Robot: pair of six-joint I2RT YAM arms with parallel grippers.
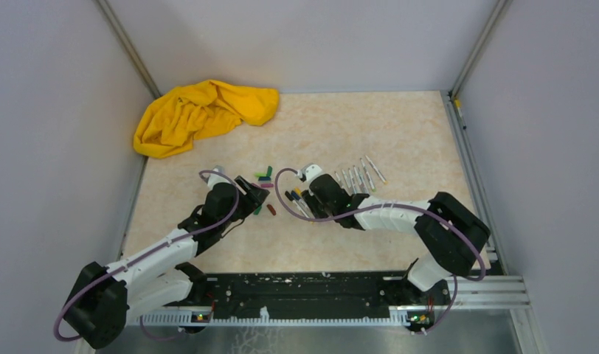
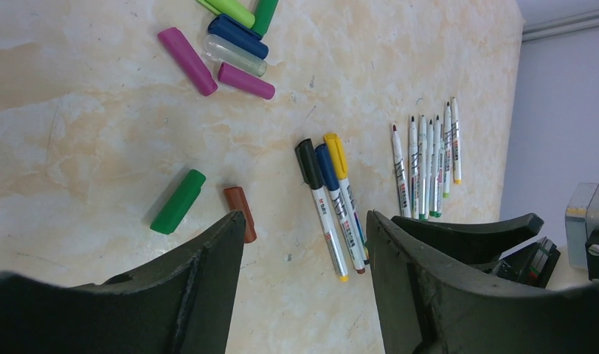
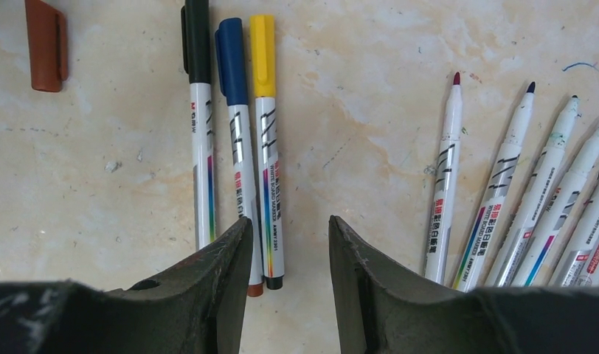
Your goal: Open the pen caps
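Note:
Three capped pens (image 3: pixel 234 147) lie side by side, with black, blue and yellow caps (image 3: pixel 262 55). My right gripper (image 3: pixel 289 221) hovers open over their tail ends; its left finger overlaps the black and blue pens, and nothing sits between the jaws. Several uncapped pens (image 3: pixel 503 192) fan out to the right. My left gripper (image 2: pixel 304 221) is open and empty above bare table, with the capped pens (image 2: pixel 330 199) just ahead. Loose pen caps lie nearby: a green one (image 2: pixel 177 201), a brown one (image 2: pixel 239 212), and a cluster (image 2: pixel 230 51) of purple, blue, clear and green.
A crumpled yellow cloth (image 1: pixel 201 114) lies at the back left corner. Grey walls close in the table on three sides, with a metal rail (image 1: pixel 466 147) along the right edge. The two grippers are close together mid-table (image 1: pixel 282 195).

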